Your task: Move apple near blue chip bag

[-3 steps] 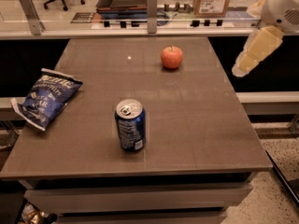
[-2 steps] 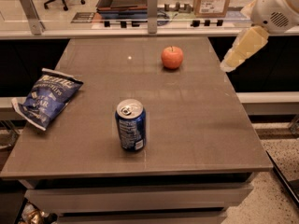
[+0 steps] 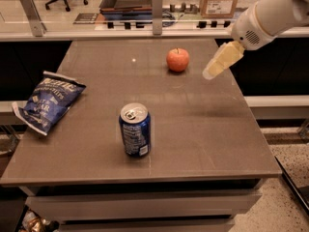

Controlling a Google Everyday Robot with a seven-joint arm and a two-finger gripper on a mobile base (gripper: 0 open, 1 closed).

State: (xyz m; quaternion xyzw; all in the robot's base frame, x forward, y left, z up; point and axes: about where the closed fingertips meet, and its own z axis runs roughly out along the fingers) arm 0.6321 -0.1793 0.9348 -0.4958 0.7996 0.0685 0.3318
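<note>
1. The blue soda can stands upright toward the front of the table. I place everything else from it.
2. The blue chip bag lies flat to the left of the can and slightly farther back, well apart from it. It sits at the table's left edge, with its near end hanging over. Its long axis runs diagonally, from front-left to back-right.
3. The apple sits stem-up beyond the can and a little to its right, well apart from the can and farther still from the bag.
4. My gripper hangs in the air beyond the can and farther right than the apple. It is tilted down with its tip aimed at the table in front of the apple. It is near the apple but not touching it. I cannot tell whether it is open or closed, and I see nothing carried in it.
5. The apple lies to the left of my tip and lower, so I judge the reach to be short: leftward and down. The carry would then sweep left behind the can toward the bag.
6. Far beyond the can, a cardboard box stands on the counter.
</note>
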